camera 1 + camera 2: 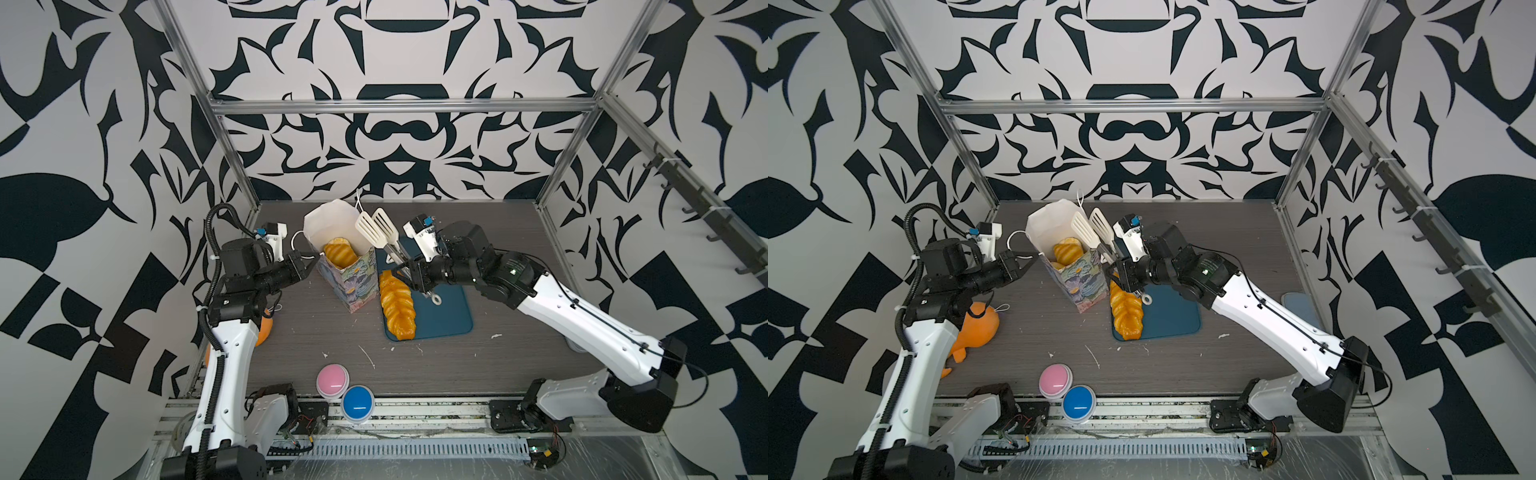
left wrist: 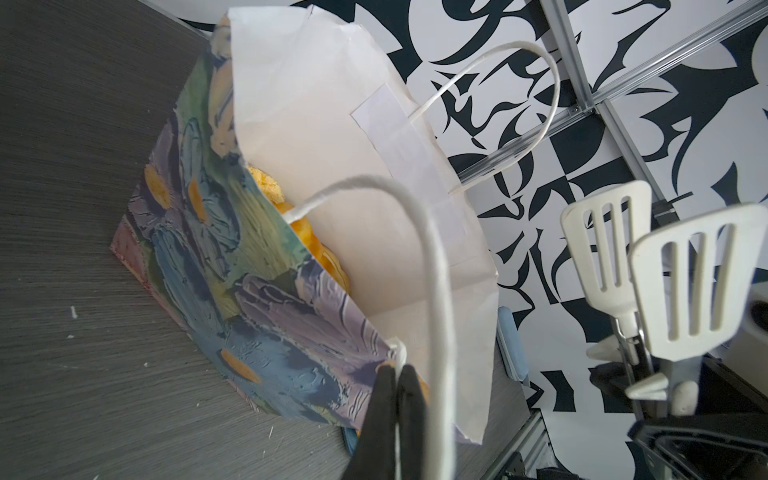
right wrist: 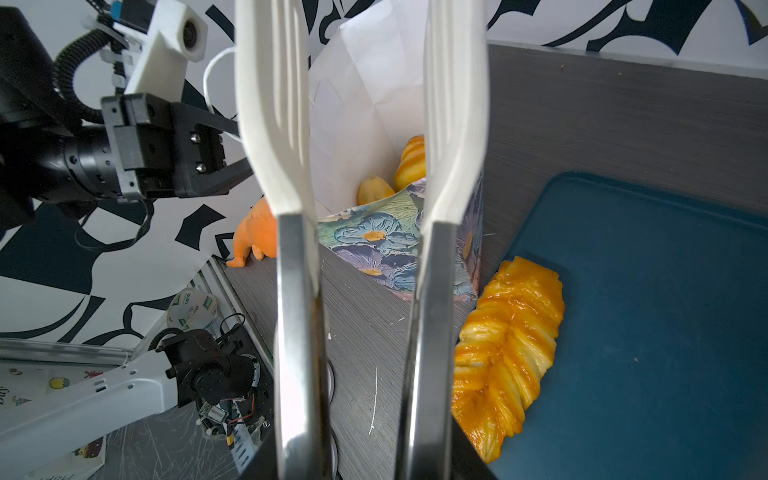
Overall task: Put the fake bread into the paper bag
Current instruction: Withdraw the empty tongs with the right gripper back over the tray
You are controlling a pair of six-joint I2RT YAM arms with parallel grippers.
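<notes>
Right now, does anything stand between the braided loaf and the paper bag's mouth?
Nothing but the wall of the paper bag: the braided loaf lies beside its base. The left gripper holds its handle; the right gripper holds tongs near the mouth.

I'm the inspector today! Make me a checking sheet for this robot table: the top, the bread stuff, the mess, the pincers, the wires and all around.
Surface: dark wood-grain table, dotted with white scraps.
Job's things: paper bag upright, pastries inside; braided loaf lying beside it on the blue mat.
Clutter: pink button and blue button at the front edge; orange toy under the left arm.
Pincers: left pincer shut on the bag's handle; right pincer holds open tongs by the bag's mouth.
Cables: black ribbed hose on the left arm; thin cable on the right.
Surroundings: patterned walls, metal frame.
</notes>
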